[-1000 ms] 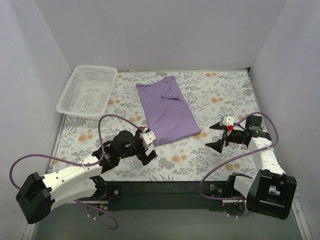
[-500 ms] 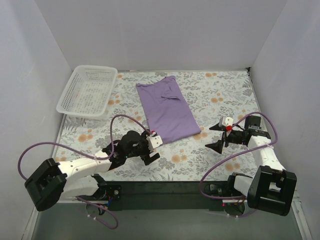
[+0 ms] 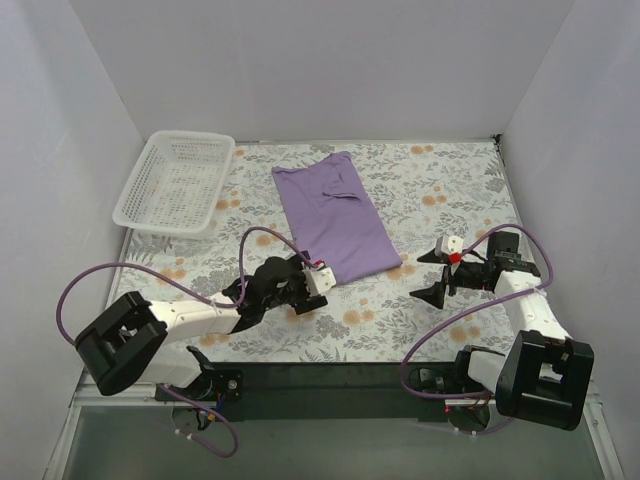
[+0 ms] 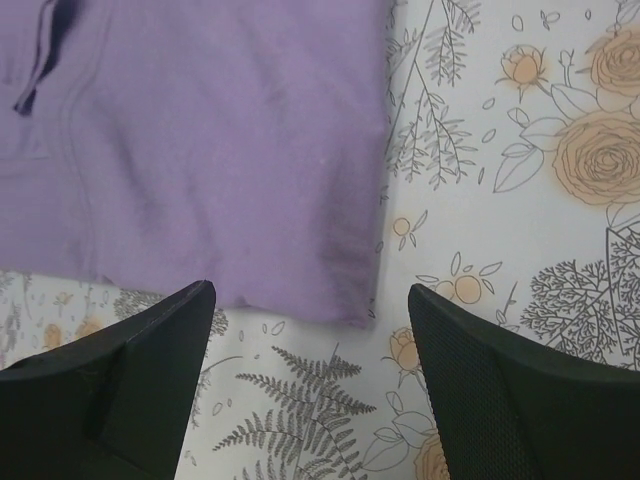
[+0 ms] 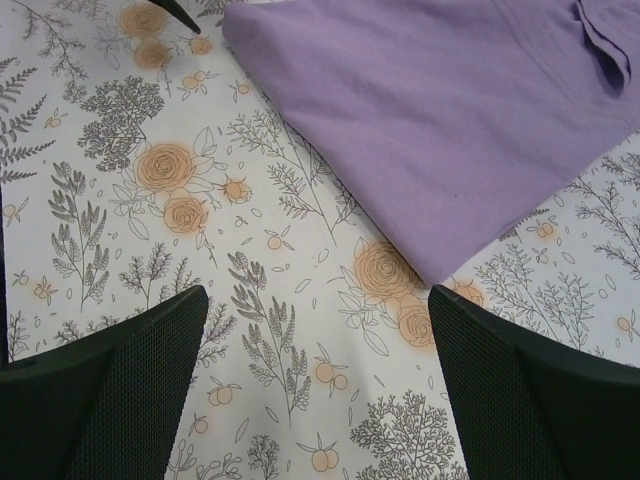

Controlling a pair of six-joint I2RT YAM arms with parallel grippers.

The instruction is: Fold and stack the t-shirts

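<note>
A lavender-purple t-shirt (image 3: 334, 218) lies folded lengthwise into a long strip on the flowered table, running from the back middle toward the front. My left gripper (image 3: 308, 290) is at the strip's near left corner, jaws open, just short of the hem. In the left wrist view the t-shirt (image 4: 200, 150) fills the upper left, its hem just ahead of the open left gripper (image 4: 310, 300), nothing between the fingers. My right gripper (image 3: 437, 272) stands open to the right of the shirt, apart from it. The right wrist view shows the t-shirt (image 5: 440, 120) corner ahead of the empty right gripper (image 5: 318, 300).
A white lattice basket (image 3: 176, 181) sits at the back left, nothing in it. White walls close the table on three sides. Purple cables loop beside both arm bases at the near edge.
My left gripper has slid forward and right up to the shirt's near left corner, its jaws narrowing a little. The right gripper has barely shifted.
</note>
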